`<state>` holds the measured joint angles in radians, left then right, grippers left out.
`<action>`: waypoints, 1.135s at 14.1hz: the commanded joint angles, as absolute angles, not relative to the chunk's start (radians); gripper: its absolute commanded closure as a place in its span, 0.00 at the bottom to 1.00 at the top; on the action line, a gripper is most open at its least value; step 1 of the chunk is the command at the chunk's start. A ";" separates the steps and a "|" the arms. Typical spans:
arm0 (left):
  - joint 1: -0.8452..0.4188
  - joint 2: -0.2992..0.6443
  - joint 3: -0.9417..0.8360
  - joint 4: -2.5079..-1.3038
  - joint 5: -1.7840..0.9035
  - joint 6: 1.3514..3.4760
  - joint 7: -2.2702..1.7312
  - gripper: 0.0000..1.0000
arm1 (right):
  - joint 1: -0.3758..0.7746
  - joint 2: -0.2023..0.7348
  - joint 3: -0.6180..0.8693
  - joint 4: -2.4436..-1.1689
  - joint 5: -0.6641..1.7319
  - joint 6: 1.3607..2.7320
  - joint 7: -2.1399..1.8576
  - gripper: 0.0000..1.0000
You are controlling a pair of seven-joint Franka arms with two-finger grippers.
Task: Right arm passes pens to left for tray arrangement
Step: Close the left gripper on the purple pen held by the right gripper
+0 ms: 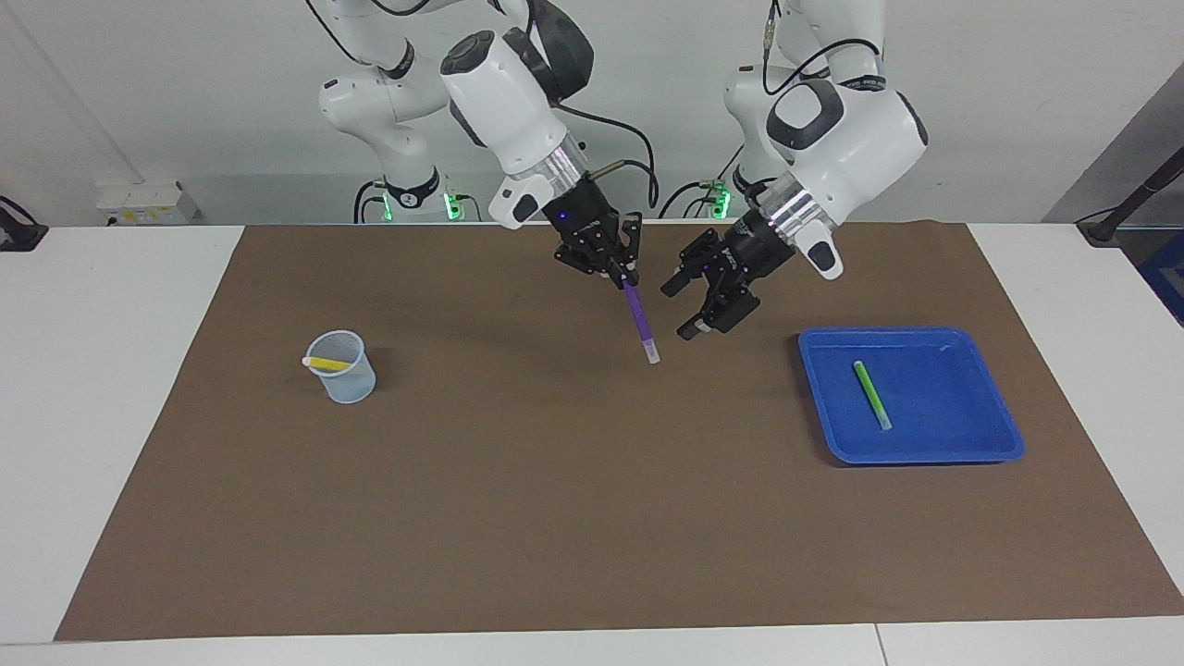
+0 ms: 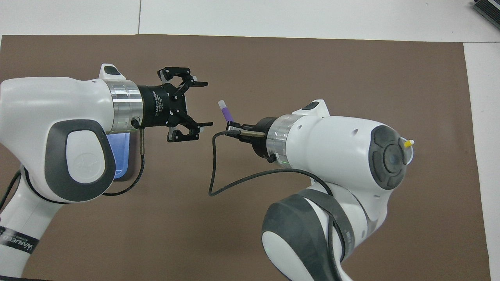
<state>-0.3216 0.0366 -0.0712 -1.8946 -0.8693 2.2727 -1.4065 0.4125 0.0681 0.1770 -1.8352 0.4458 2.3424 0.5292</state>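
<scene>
While the blue tray (image 1: 980, 442) holds the green pen (image 1: 870, 393), the right gripper (image 1: 622, 272), angled down over mid-mat, pinches the purple pen (image 1: 640, 321) by its top, just beside the left gripper (image 1: 686, 308), whose fingers gape wide and empty.

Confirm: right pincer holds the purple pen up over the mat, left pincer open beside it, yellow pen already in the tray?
Not quite: the pen in the tray is the green pen; the yellow pen lies in the cup, as the facing view shows. The rest holds: right pincer holds the purple pen over the mat, left pincer open beside it.
</scene>
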 commanded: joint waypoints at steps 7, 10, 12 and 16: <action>-0.252 0.028 -0.060 -1.942 -0.903 2.152 -1.223 0.08 | 0.377 0.052 0.184 -1.804 0.472 2.166 0.336 1.00; -0.268 0.049 -0.060 -1.944 -0.929 2.177 -1.223 0.08 | 0.379 0.052 0.184 -1.796 0.472 2.137 0.286 1.00; -0.279 0.041 -0.060 -1.966 -0.969 2.200 -1.229 0.08 | 0.377 0.058 0.184 -1.776 0.474 2.129 0.262 1.00; -0.340 0.029 -0.060 -2.022 -1.008 2.302 -1.317 0.09 | 0.385 0.069 0.184 -1.743 0.474 2.149 0.264 1.00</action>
<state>-0.2918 0.0544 -0.0687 -1.9712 -0.9833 2.2289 -1.2700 0.3917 0.0588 0.1767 -1.7683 0.4458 2.1543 0.2923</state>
